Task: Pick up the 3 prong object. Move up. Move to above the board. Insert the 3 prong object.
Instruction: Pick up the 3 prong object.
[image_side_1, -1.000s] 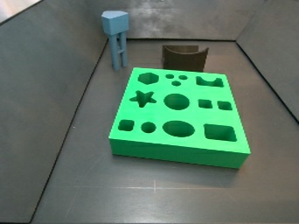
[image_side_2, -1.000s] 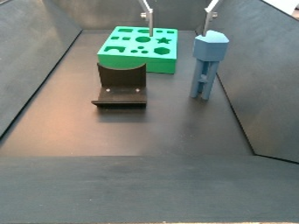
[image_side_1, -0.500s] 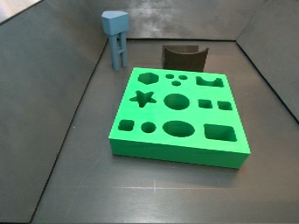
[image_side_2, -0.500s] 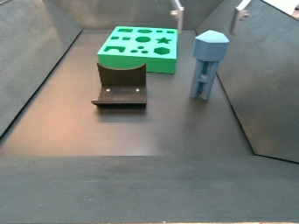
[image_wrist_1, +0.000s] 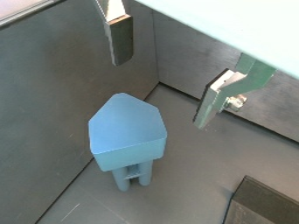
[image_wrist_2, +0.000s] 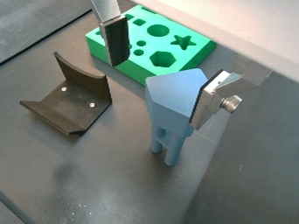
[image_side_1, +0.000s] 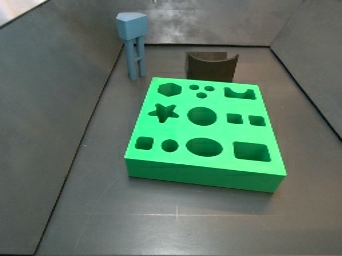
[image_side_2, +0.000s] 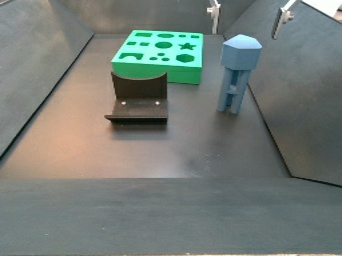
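In a side view the dark grey bench (image_side_1: 80, 200) is closed in by grey walls. The green board (image_side_1: 207, 130) lies in the middle. The 3 prong object (image_side_1: 131, 42) stands upright at the far left, near the dark brown curved block (image_side_1: 211, 64).

In a side view the gripper (image_side_2: 249, 12) hangs above the steel-blue piece, apart from it.

In both wrist views the fingers (image_wrist_1: 121, 38) are wide open and hold nothing. The blocky head with thin legs (image_wrist_2: 173, 114) stands below, between them.
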